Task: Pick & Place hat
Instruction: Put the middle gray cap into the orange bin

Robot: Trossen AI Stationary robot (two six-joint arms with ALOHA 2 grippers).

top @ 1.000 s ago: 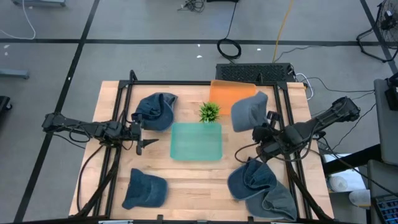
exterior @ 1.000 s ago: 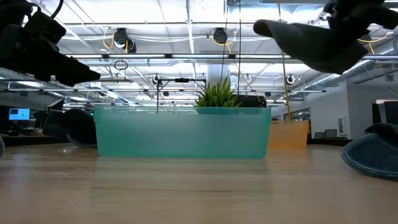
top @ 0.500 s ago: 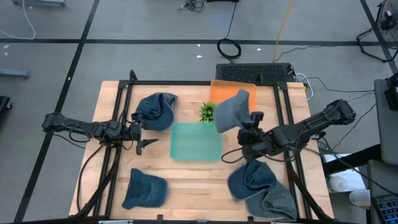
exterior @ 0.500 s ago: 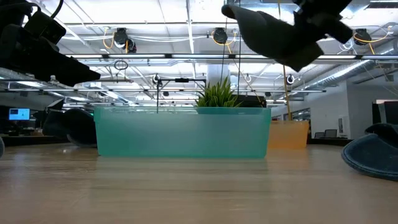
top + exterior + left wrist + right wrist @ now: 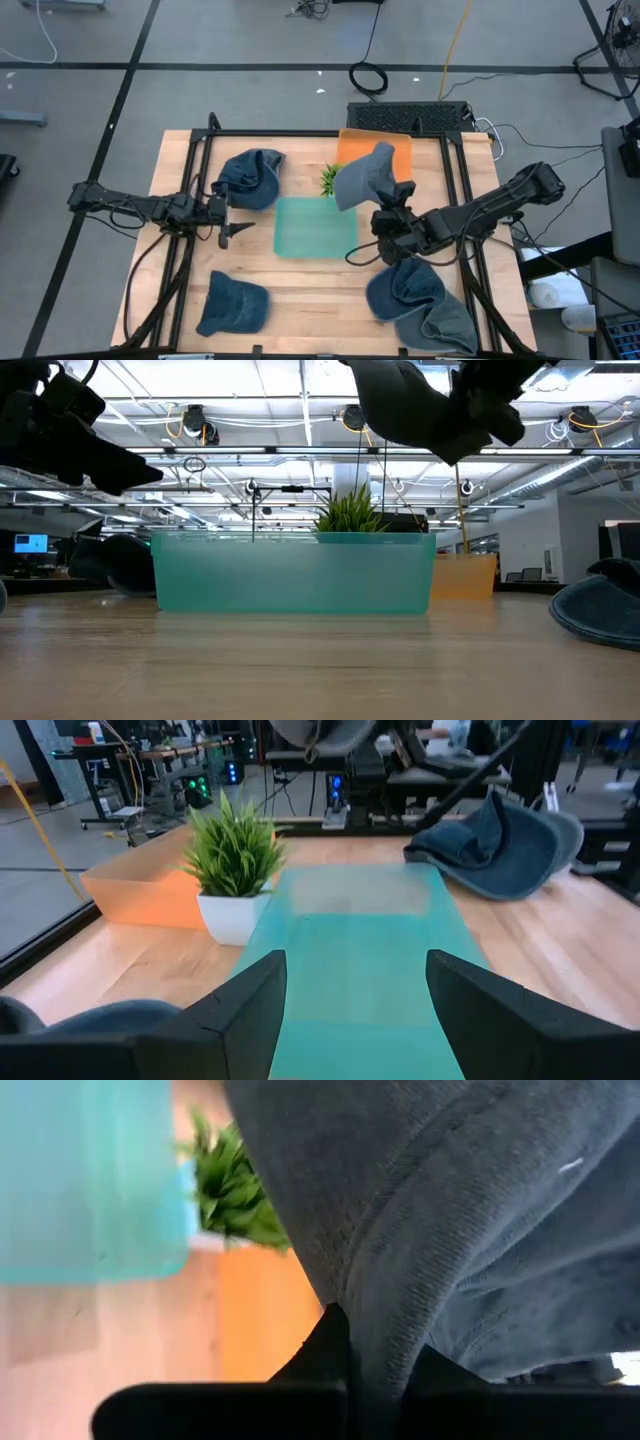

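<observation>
Right gripper: clamped on a grey hat, held beside the green tray.
Left gripper: parted, empty, near the bench's left edge.
Writing: none readable.

Both arms are dark and slim, with black cables running along them. The left gripper and the right gripper have black angular fingers.

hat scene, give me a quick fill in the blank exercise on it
1. The right gripper is shut on a grey ____.
2. The carried hat hangs in the air beside the ____ tray.
3. The potted plant stands between the teal tray and the ____ bin.

Missing words: hat; teal; orange
</observation>
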